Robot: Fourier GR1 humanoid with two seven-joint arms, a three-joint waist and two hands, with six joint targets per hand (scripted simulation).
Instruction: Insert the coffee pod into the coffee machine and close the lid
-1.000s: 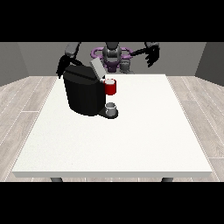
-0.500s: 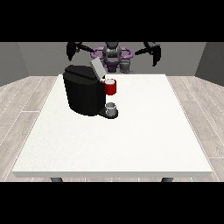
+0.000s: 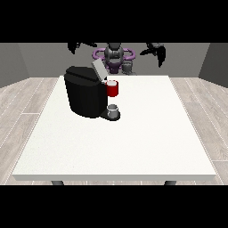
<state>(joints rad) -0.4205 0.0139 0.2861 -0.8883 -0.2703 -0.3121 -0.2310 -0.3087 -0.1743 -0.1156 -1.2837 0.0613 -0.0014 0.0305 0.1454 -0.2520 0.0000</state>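
Note:
The black coffee machine [image 3: 84,95] stands on the left half of the white table [image 3: 133,142]. Its grey lid [image 3: 99,70] is tilted up and open. A red thing at the machine [image 3: 112,88] sits by the front of its head. Below that, a small grey thing [image 3: 113,110] rests on the machine's base. Another grey thing [image 3: 128,67] shows at the table's far edge, in front of the robot. The hand at the view's left [image 3: 75,46] is raised high above and behind the machine. The hand at the view's right [image 3: 158,51] hangs in the air with relaxed fingers pointing down, holding nothing.
The robot's torso [image 3: 114,55] stands behind the table's far edge. Wooden floor surrounds the table on all sides. White tabletop stretches right of and in front of the machine.
The hand at the view's left has risen from behind the machine's left end to high above it. The hand at the view's right has swung outward and dropped slightly. The lid stays open.

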